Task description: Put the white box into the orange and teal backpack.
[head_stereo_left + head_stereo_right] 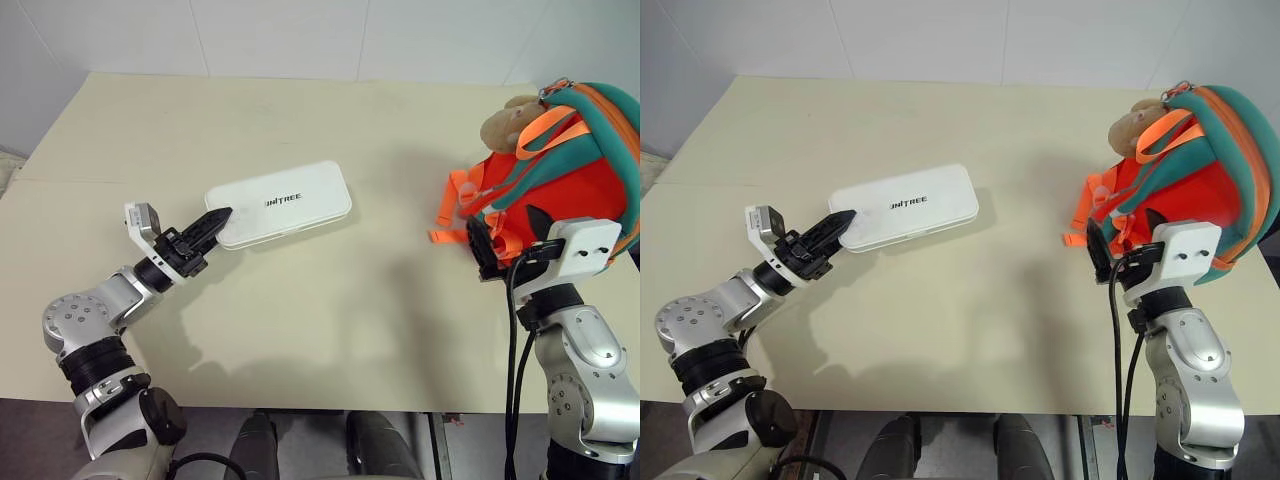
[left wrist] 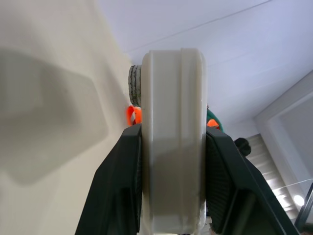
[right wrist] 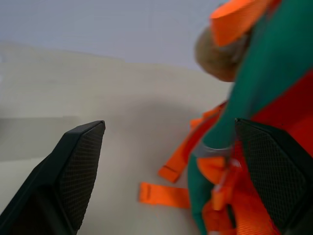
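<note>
The left gripper [image 1: 214, 224] clamps the white box [image 1: 280, 203] at its eight-o'clock end, while the right gripper [image 3: 171, 181] gapes beside the orange and teal backpack [image 1: 560, 175].

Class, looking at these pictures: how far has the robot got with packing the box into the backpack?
Done: the left gripper has shut on the end of the box. In hand: the open right gripper is at the backpack. Left: the box is apart from the backpack, nowhere near inside it.
</note>
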{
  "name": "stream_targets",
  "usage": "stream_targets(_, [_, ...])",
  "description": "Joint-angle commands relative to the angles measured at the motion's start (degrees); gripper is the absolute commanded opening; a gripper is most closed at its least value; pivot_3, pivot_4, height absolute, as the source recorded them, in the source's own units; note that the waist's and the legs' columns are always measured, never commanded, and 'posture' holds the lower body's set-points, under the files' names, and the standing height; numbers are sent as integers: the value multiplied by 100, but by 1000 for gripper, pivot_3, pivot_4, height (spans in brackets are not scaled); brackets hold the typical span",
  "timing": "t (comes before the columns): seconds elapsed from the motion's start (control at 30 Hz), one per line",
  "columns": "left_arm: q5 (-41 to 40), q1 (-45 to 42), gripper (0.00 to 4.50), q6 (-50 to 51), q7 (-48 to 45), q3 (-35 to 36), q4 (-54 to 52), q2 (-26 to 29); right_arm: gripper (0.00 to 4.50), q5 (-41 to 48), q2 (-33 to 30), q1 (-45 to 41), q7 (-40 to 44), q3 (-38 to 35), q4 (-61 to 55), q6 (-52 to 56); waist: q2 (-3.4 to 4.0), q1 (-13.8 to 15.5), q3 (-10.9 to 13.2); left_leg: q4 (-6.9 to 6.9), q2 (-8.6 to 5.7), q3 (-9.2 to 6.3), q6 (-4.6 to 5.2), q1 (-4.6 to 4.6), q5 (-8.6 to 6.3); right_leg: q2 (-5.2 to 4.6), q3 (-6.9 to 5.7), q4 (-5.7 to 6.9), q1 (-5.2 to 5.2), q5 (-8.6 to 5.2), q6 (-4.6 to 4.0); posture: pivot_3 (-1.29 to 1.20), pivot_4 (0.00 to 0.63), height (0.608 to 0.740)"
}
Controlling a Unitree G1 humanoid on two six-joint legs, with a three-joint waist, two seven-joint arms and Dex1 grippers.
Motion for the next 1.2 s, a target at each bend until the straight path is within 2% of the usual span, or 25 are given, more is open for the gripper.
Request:
stream_targets(0.03, [-467, 22, 1319, -52, 180, 88, -280, -63, 4500, -107, 58, -167, -348, -233, 88, -220, 0, -4, 0, 0, 0, 0, 0, 0, 0, 0, 0, 0, 0, 0, 0, 0, 150, 740])
stream_targets(0.43, [-1079, 174, 1318, -231, 605, -140, -460, -130, 4500, -483, 97, -1281, -605, 3, 1910, -1154, 0, -2, 0, -2, -1, 1, -2, 0, 1, 0, 1, -3, 0, 0, 0, 0, 150, 740])
stream_targets(0.8, [-1711, 481, 1318, -504, 929, -336, -704, -160, 4500, -870, 183, -2669, -1050, 181, 3946, -1950, 1, -20, 0, -1, -1, 3, -6, -1, 3, -1, 2, -4, 0, 1, 2, 0, 150, 740])
stream_targets(0.9, [-1863, 565, 1318, -612, 1012, -412, -761, -146, 3869, -850, 185, -2761, -952, 279, 4119, -2056, 1, -19, 0, -3, -1, 3, -6, -1, 3, -1, 2, -6, 0, 1, 2, 0, 150, 740])
stream_targets(1.2, [-2298, 860, 1318, -961, 1223, -595, -954, -95, 732, -732, 163, -2901, -923, 273, 4153, -2008, 1, -32, 1, -2, -1, 3, -6, -2, 3, 0, 2, -7, 0, 1, 2, 0, 150, 740])
